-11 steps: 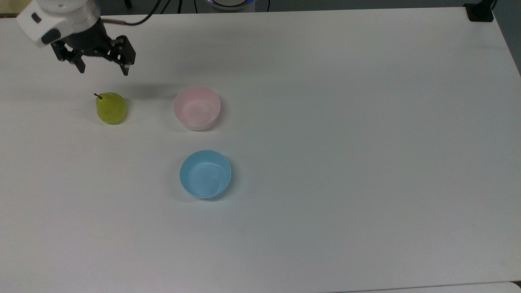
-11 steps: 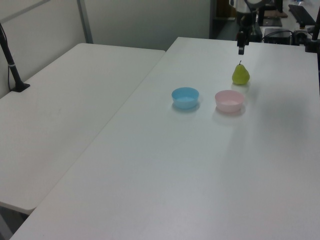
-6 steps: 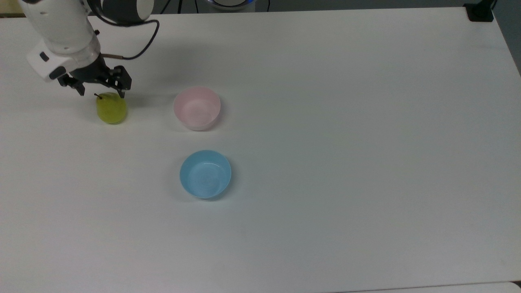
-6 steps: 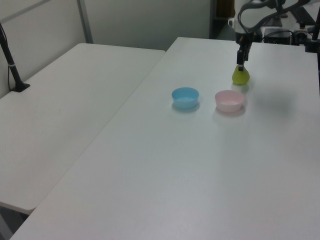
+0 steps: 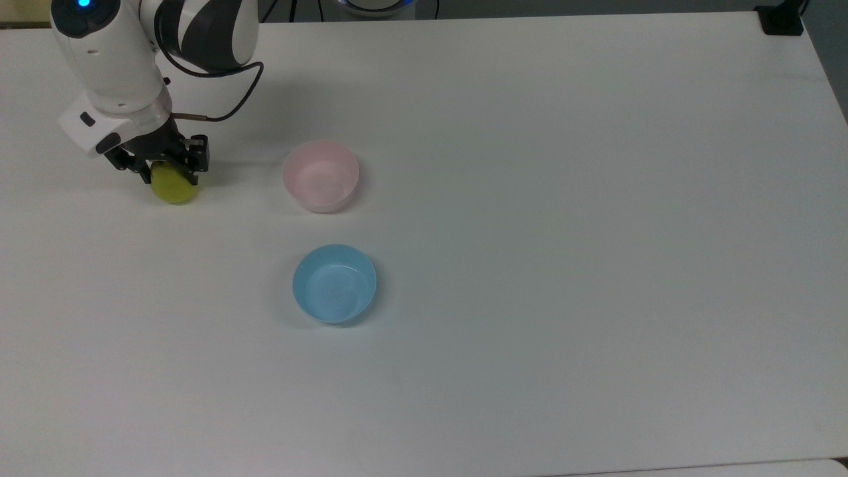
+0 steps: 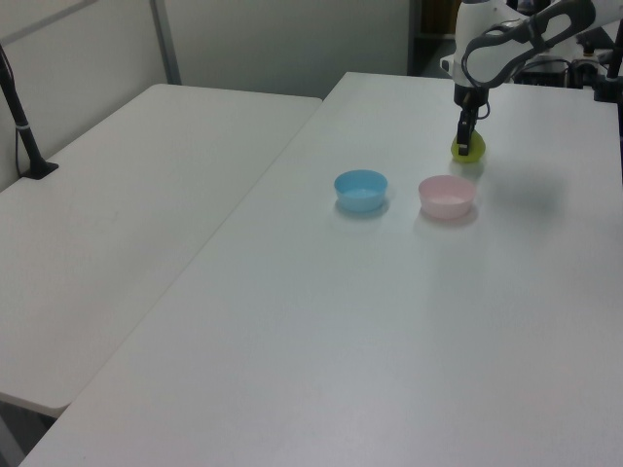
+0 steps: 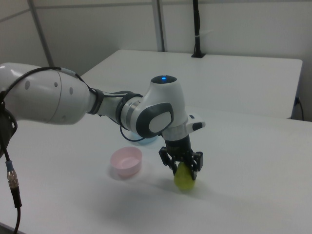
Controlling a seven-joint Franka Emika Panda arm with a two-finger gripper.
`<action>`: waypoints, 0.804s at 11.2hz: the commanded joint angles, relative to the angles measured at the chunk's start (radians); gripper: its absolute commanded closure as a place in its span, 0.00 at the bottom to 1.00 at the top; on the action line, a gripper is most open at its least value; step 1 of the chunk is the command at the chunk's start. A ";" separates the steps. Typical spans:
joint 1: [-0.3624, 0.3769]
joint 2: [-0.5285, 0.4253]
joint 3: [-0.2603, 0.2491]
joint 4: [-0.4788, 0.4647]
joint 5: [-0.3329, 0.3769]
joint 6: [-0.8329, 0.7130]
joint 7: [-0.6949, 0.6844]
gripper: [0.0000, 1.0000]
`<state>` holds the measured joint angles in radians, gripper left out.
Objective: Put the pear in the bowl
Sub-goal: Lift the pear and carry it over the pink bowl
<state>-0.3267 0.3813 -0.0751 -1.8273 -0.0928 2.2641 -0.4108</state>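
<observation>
White table (image 5: 596, 199), bare matte top. Light blue bowl (image 5: 334, 283) upright on it, open side up, nothing inside; in the top view it sits toward the lower left of centre. Second white table (image 6: 146, 195) butts against the first on the left view's left. Black post (image 6: 21, 122) with a cable stands on that second table's outer edge

white table (image 5: 563, 199), pear (image 5: 173, 189), pink bowl (image 5: 320, 175), blue bowl (image 5: 334, 283)
</observation>
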 commanded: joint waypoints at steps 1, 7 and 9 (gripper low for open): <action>-0.012 -0.024 -0.002 -0.026 -0.007 0.006 -0.039 0.61; 0.021 -0.122 0.043 -0.017 0.011 -0.132 0.060 0.60; 0.053 -0.136 0.073 -0.017 0.010 -0.165 0.176 0.60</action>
<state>-0.3166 0.2864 -0.0273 -1.8231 -0.0878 2.1495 -0.3483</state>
